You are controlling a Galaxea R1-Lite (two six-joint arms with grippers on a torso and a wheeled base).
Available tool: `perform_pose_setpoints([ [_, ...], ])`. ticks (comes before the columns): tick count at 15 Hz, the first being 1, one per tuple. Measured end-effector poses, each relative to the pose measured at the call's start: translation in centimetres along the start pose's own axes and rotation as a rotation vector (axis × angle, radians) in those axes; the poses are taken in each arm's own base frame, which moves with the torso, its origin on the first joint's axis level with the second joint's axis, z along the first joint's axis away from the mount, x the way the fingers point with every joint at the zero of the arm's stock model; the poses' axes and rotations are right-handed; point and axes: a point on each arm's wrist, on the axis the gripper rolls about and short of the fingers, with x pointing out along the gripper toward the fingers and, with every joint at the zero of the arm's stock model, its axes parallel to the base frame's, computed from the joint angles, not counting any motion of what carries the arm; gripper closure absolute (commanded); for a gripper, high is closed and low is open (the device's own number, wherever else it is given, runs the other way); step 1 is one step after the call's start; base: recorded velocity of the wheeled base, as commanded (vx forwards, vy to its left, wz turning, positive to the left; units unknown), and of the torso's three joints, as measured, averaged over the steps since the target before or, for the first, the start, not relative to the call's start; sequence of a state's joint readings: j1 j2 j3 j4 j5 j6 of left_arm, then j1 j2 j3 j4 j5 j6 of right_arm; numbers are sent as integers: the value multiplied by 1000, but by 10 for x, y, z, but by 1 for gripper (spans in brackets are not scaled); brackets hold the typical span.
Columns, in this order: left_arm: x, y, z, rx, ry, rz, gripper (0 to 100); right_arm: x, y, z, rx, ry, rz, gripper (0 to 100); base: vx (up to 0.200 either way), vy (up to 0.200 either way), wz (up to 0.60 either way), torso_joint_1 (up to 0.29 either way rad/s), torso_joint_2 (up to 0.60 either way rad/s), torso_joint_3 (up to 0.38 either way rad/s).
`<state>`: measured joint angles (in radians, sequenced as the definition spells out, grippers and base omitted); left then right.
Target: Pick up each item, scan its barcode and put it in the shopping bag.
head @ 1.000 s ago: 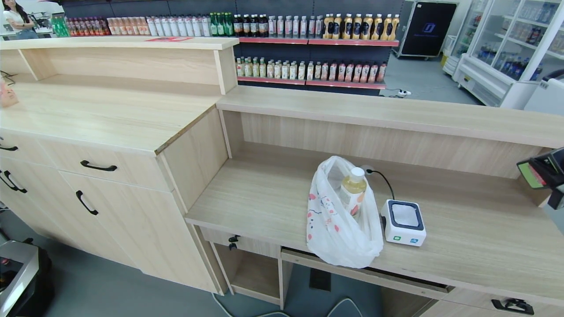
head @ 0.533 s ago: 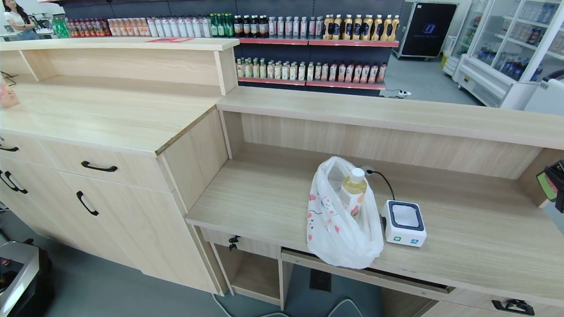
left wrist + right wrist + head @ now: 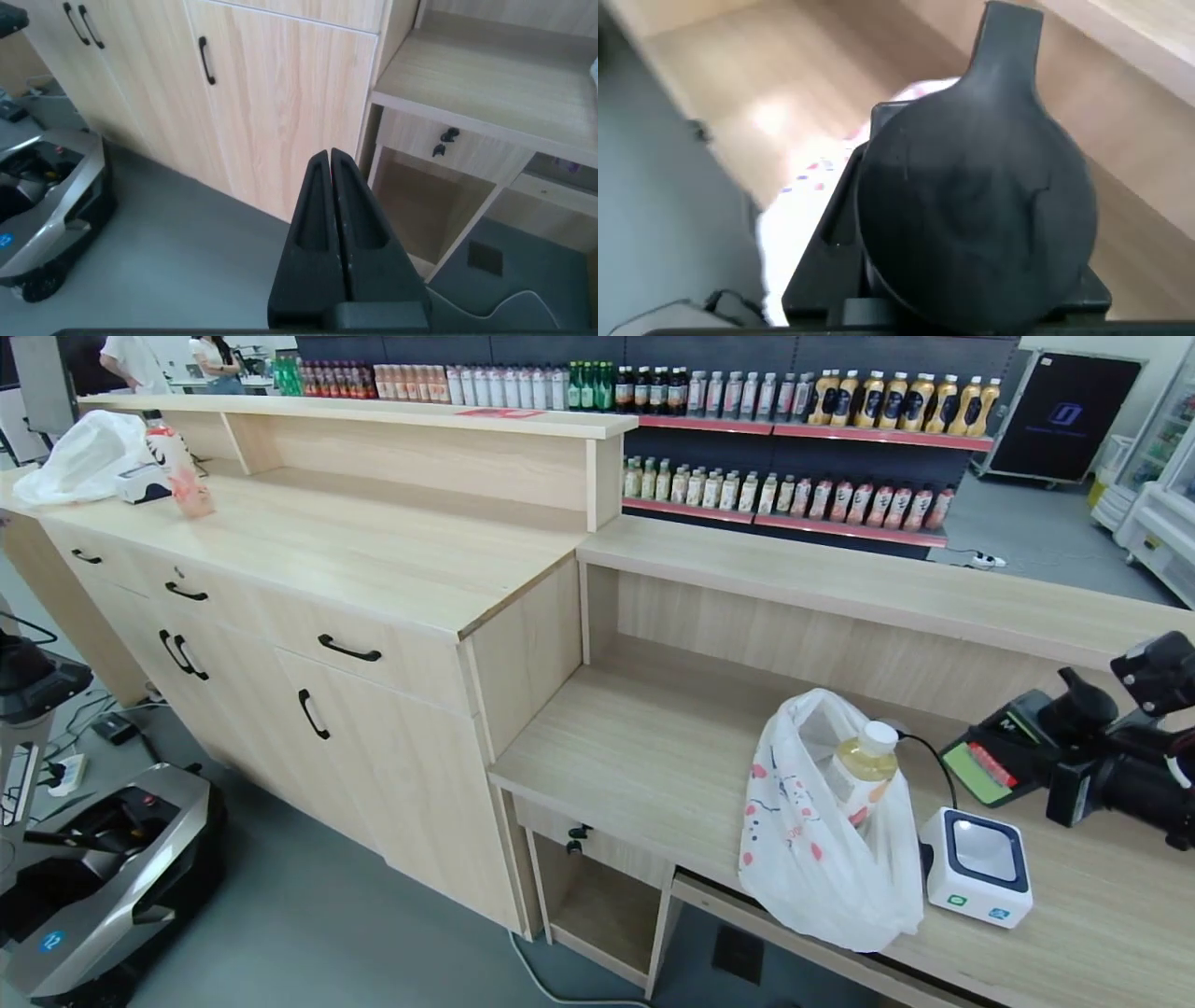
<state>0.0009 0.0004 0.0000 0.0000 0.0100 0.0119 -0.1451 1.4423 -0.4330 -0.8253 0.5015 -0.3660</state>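
Gripping a flat, green-faced pack [image 3: 985, 770], your right hand [image 3: 1069, 751] hangs over the wood-grain bench [image 3: 653, 756]; your left hand [image 3: 333, 163] is pinched together, empty.

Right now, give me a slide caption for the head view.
Yellow-drink bottle standing in the white shopping bag on the wooden counter, beside the corded white barcode scanner.
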Motion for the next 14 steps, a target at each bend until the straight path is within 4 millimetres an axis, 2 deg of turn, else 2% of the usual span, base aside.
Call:
perform_pose_setpoints([
  [2,0,0,0,0,0,-1,100,-4,13,-10,-56,27,87,100,0,0,0,0,0,0],
  [4,0,0,0,0,0,-1,100,0,16,-22,-109,81,120,100,0,0,0,0,0,0],
  [11,0,0,0,0,0,0,100,42,1,-78,-99,234,167,100,0,0,0,0,0,0],
  [14,0,0,0,0,0,0,100,56,0,-99,-112,247,257,100,0,0,0,0,0,0],
])
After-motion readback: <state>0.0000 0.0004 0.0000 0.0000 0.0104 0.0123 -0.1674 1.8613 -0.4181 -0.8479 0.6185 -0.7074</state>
